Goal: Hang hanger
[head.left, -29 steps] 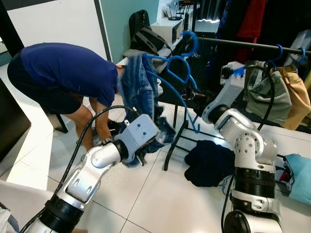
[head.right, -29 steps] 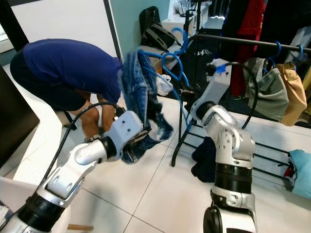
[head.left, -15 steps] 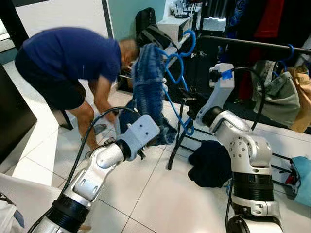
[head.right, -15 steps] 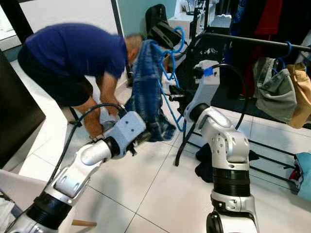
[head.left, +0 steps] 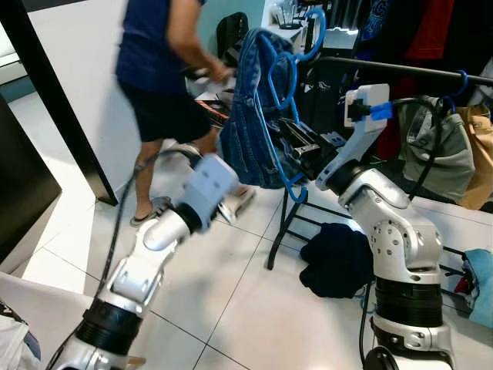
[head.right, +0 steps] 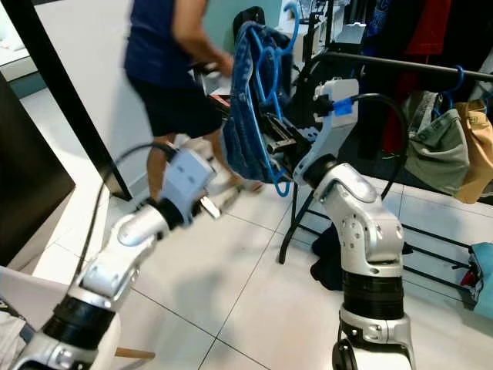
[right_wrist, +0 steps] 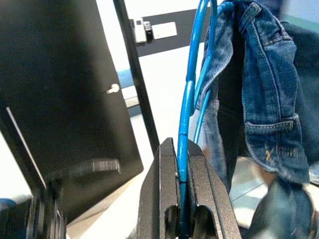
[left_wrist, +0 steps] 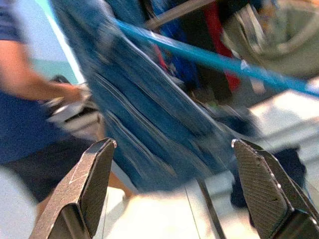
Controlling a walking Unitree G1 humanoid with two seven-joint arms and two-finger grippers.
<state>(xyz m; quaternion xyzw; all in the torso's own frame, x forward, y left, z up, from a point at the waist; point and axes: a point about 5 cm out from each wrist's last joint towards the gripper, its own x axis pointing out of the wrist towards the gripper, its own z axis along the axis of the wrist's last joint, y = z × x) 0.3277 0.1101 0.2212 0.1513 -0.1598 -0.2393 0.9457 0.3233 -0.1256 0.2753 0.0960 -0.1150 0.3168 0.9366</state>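
We face a black clothes rail (head.left: 400, 71) hung with garments, while a person (head.left: 166, 77) in a dark blue shirt and shorts stands, blurred, beyond our left arm. On the tiled floor (head.left: 231, 308) beneath the rail lies a dark heap of clothing (head.left: 335, 260). A pair of blue jeans (head.left: 250, 116) drapes over a blue hanger (head.left: 281, 92), which we hold up just in front of the rail's near end, its hook (head.left: 312, 35) lifted above the level of the bar and not yet on it. Our right gripper (right_wrist: 178, 199) has its two black fingers pressed together on the hanger's thin blue wire, which runs straight out from between the fingertips, with the jeans hanging beside it just past them. Our left gripper (left_wrist: 172, 191) has its fingers (left_wrist: 94, 184) spread wide with nothing between them; the denim and one blue arm of the hanger hang a little way beyond the fingertips, apart from them. On the rail farther along, grey-green and tan garments (head.left: 443, 146) hang from other blue hangers.
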